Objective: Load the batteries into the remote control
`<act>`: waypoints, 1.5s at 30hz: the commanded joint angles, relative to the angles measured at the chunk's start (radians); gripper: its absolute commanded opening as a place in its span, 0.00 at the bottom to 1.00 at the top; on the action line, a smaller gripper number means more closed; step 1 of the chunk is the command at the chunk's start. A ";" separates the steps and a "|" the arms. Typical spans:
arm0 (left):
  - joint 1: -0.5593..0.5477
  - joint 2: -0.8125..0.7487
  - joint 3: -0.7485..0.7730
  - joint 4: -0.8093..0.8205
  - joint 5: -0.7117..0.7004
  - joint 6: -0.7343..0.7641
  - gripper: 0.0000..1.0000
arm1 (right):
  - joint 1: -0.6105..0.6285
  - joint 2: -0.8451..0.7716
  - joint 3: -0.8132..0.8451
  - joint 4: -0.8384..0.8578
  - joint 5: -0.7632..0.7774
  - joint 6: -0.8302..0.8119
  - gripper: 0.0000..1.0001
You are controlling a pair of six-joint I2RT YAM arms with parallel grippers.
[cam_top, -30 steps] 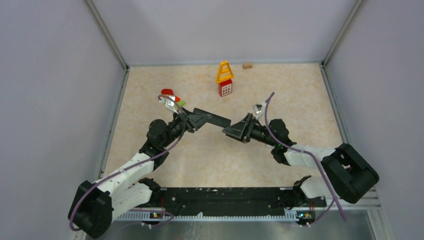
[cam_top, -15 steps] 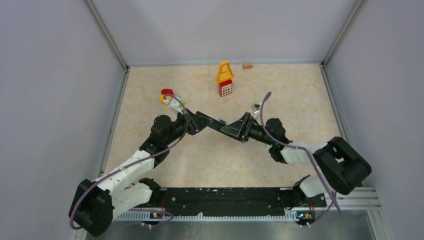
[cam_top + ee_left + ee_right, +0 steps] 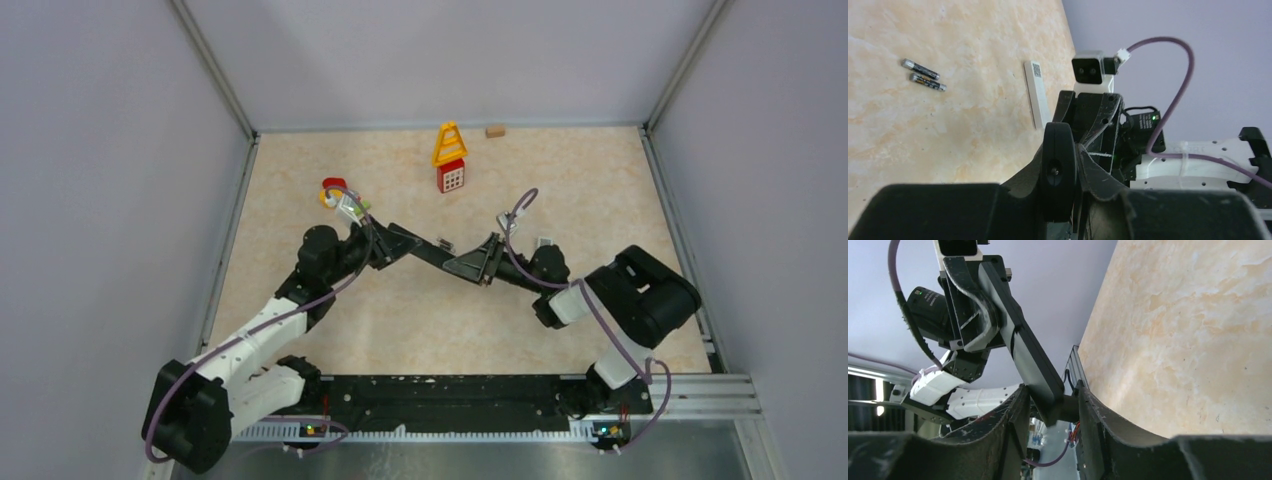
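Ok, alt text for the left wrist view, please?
A black remote is gripped in the left end effector, its far end meeting the right end effector, whose wrist camera faces us. On the marbled table behind lie two slim batteries side by side and a narrow white panel with a code label.

no legible text, brand or number anywhere you look. white strip (image 3: 1037,102) on table: small dark square code patch at far end, too fine to read. batteries (image 3: 923,76): faint print on dark wraps, unreadable. red block (image 3: 450,177): white face with dot grid, no characters you can make out. remote (image 3: 1033,360): plain black surface, no markings visible.
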 commanded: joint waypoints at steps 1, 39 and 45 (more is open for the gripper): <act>0.048 -0.073 0.050 0.103 0.051 -0.076 0.00 | -0.032 0.094 -0.065 0.235 -0.022 0.041 0.37; 0.049 0.023 0.111 -0.422 -0.315 0.332 0.00 | 0.051 -0.112 0.429 -1.207 0.536 -0.855 0.35; 0.051 -0.041 0.127 -0.407 -0.128 0.456 0.00 | 0.092 0.069 0.577 -1.258 0.574 -1.054 0.34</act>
